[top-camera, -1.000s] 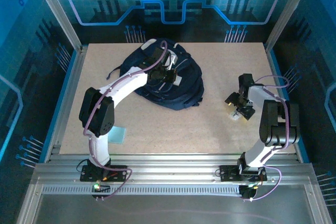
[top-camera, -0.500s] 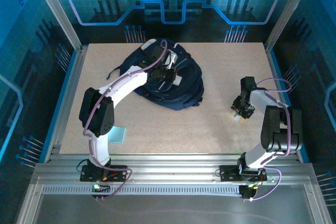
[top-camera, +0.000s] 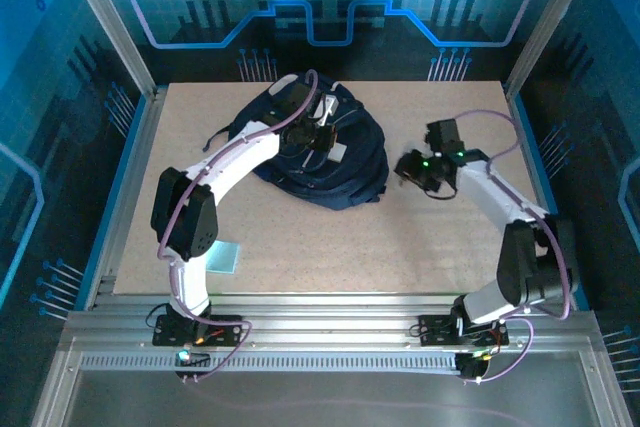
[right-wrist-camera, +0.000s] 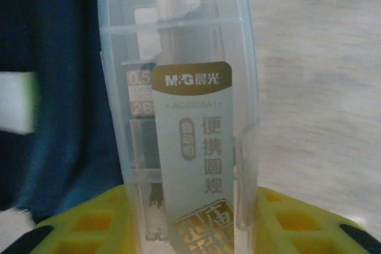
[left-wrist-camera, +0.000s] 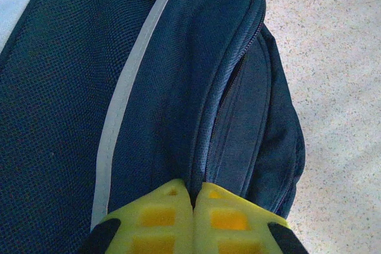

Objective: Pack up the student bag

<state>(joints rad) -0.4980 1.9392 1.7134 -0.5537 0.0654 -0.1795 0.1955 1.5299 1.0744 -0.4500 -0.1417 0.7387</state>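
Nearest, at about seven o'clock on the table (top-camera: 420, 247), a pale blue card (top-camera: 228, 258) lies flat beside the left arm's base. Farther out, around two o'clock, the right gripper (right-wrist-camera: 189, 218) is clamped on a clear plastic case (right-wrist-camera: 178, 87) with a brown label, just off the three o'clock side of the student bag (top-camera: 355, 159). The bag lies toward eleven o'clock near the far edge. The left gripper (left-wrist-camera: 193, 218) rests on it, pads pressed together at the zipper seam.

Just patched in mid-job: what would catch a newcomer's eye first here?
The big navy student bag lies at the far centre of the table, with the left gripper shut at its zipper seam. To its right, the right gripper holds a clear plastic case.
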